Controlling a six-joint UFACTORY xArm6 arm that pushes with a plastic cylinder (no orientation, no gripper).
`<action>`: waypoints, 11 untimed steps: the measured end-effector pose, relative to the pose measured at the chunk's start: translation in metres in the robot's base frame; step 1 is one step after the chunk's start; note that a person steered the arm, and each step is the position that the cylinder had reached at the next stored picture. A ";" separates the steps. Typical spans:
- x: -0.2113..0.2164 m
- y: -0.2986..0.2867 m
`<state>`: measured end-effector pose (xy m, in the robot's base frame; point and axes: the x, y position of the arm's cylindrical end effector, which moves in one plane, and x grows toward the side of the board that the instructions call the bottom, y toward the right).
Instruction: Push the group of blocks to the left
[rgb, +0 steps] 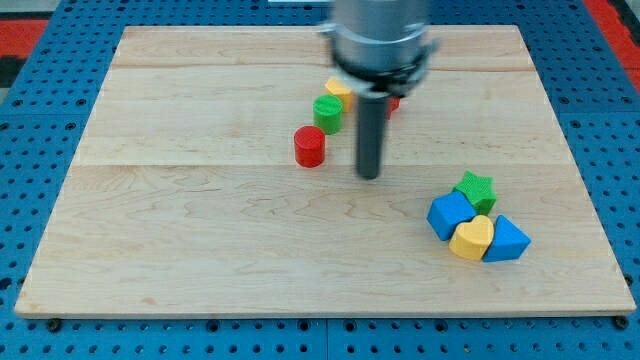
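Wooden table (200, 250) on a blue pegboard (40, 120), with red mats at the far left corner (20, 30) and far right corner (615, 15). The arm's grey housing (382, 40) enters from the far edge, blurred, and carries the dark rod (370, 135) straight down. My tip (369, 176) is moving low over the table near its middle. The arm bears no jaws, so no open or closed state applies.

Two clusters of blocks are present. The far cluster lies just left of and behind the rod: a red cylinder (310, 146) stands left of my tip and clearly apart from it; a green cylinder (327, 113) stands just behind and to the right of the red one, near it but not touching; a yellow block (338, 90), shape unclear, touches the green cylinder's far side and is partly covered by the housing. A sliver of another red block (394, 102) shows at the rod's right, mostly hidden; its shape cannot be told.

The near right cluster sits well apart from my tip, to its right and nearer the viewer. It holds four blocks packed together: a green star (475, 189) at the far side, a blue cube (451, 214) on the left, a yellow heart (472, 238) at the near side, and a blue triangle (507, 240) on the right. The heart touches both blue blocks; the star touches the cube.
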<state>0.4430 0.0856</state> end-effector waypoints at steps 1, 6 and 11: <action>-0.051 0.044; -0.122 -0.079; -0.038 -0.101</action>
